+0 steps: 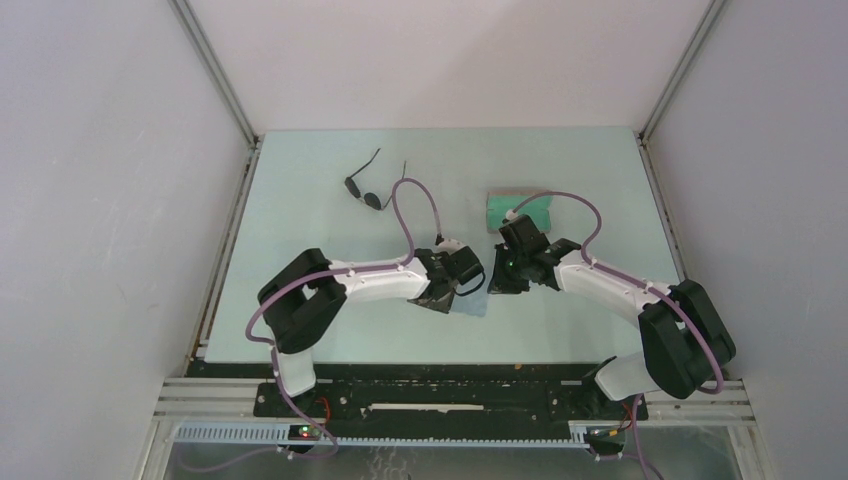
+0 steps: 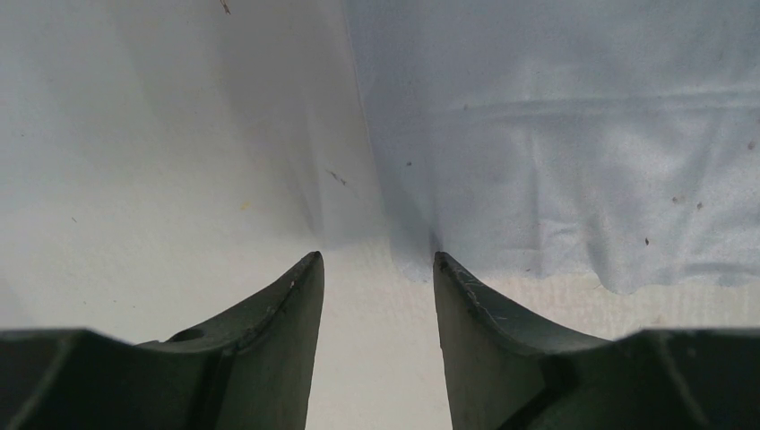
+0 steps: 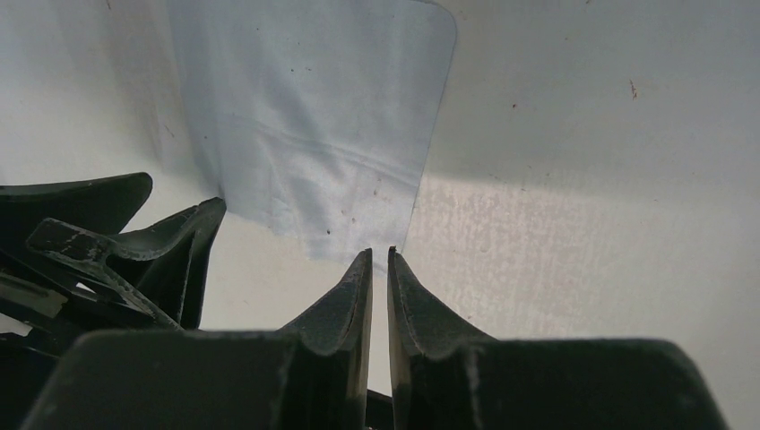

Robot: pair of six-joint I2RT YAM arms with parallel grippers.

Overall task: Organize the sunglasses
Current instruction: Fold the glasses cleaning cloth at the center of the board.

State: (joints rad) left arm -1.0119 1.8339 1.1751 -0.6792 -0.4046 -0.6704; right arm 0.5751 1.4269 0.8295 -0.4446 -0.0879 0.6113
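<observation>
Lying on pale table (image 1: 300, 250): sunglasses (image 1: 363, 193), blue cloth (image 3: 314, 116); white walls (image 1: 100, 200).

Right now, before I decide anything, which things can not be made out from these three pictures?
1. case: top view, the right arm covers its near end; contents unknown.
2. cloth: top view, the arms hide most of it; left wrist view cuts it at the frame edges.
3. right gripper: right wrist view, its own fingertips hide whether it pinches the cloth's edge.
4. sunglasses: top view only, too small for lens detail.
</observation>
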